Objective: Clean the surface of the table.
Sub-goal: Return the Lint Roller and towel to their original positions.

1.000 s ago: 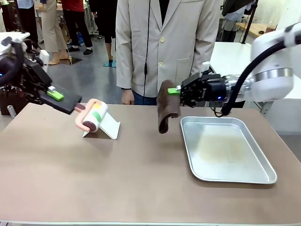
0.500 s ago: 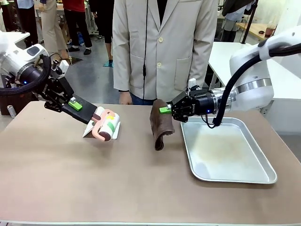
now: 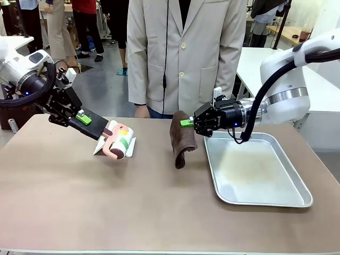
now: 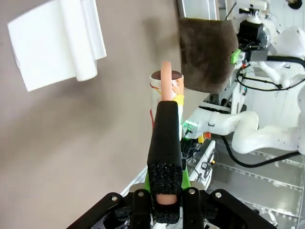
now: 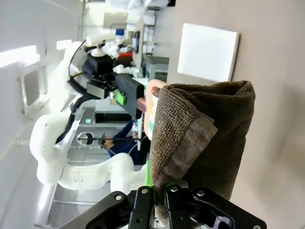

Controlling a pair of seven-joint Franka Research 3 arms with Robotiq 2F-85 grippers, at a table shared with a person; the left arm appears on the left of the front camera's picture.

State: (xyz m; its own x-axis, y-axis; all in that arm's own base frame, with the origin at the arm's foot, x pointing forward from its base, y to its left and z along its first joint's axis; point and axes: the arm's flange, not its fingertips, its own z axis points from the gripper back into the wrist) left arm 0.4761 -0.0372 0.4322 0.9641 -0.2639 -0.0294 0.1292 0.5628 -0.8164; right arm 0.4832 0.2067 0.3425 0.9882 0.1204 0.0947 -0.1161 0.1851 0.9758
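The brown tabletop (image 3: 133, 202) lay wide and bare in front. Far on it stood a white stand (image 3: 121, 145) and a metal tray (image 3: 256, 169). Left fingers (image 3: 93, 127) clenched a lint roller (image 3: 118, 141); right fingers (image 3: 185, 123) clenched a brown cloth (image 3: 181, 139), between stand and tray.

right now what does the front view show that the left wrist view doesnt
The front view takes in the person standing at the far side, the metal tray on the table, and the left gripper from outside, gripping a pink handle.

The left wrist view looks along its own shut fingers at the pink handle of the sticky roller, with the roller's end facing it.

Both show the brown cloth hanging from the shut right gripper, the white holder and the taupe tabletop.
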